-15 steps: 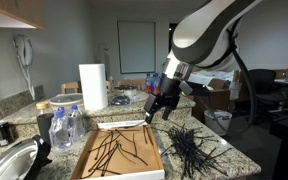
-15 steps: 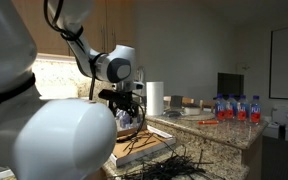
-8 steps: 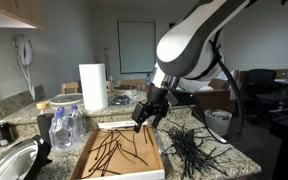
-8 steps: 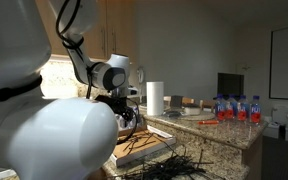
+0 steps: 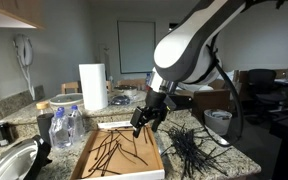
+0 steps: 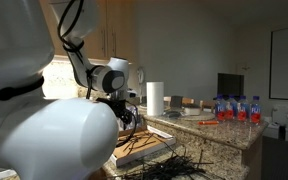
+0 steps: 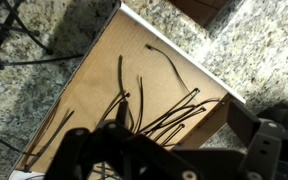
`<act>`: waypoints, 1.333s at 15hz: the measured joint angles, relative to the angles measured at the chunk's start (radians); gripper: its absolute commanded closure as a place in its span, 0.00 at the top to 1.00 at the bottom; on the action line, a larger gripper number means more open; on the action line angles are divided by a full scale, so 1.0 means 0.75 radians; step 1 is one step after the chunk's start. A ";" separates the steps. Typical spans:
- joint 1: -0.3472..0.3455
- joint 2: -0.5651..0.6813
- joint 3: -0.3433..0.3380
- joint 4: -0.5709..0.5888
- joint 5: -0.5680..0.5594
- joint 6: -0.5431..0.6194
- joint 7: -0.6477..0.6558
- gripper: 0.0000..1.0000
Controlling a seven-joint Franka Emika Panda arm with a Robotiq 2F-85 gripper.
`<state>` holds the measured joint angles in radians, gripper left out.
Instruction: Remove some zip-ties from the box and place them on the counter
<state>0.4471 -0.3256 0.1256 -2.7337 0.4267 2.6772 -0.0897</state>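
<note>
A flat cardboard box (image 5: 89,156) lies on the granite counter with several black zip-ties (image 5: 119,152) spread inside. A pile of black zip-ties (image 5: 194,148) lies on the counter beside the box. My gripper (image 5: 142,128) hangs just above the far end of the box, open and empty. In the wrist view the box floor (image 7: 89,70) and loose zip-ties (image 7: 162,108) lie under my spread fingers (image 7: 159,150); nothing is between them. Both also show in an exterior view: gripper (image 6: 127,122), box (image 6: 146,147), pile (image 6: 174,165).
A paper towel roll (image 5: 93,87) stands behind the box. Water bottles (image 5: 66,128) and a shiny metal object are beside it. A bin (image 5: 218,121) stands past the counter end. More bottles (image 6: 234,107) stand on the far counter.
My gripper has moved slightly sideways and come down closer over the far end of the box. The zip-ties have not moved.
</note>
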 measured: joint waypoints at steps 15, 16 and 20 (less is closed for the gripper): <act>-0.210 0.555 0.053 0.445 -0.619 -0.024 0.407 1.00; -0.200 0.584 0.114 0.507 -0.504 -0.088 0.366 1.00; -0.170 0.683 0.244 0.696 -0.271 -0.393 0.335 1.00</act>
<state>0.3200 0.1867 0.3086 -2.2116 0.2232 2.3828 0.1618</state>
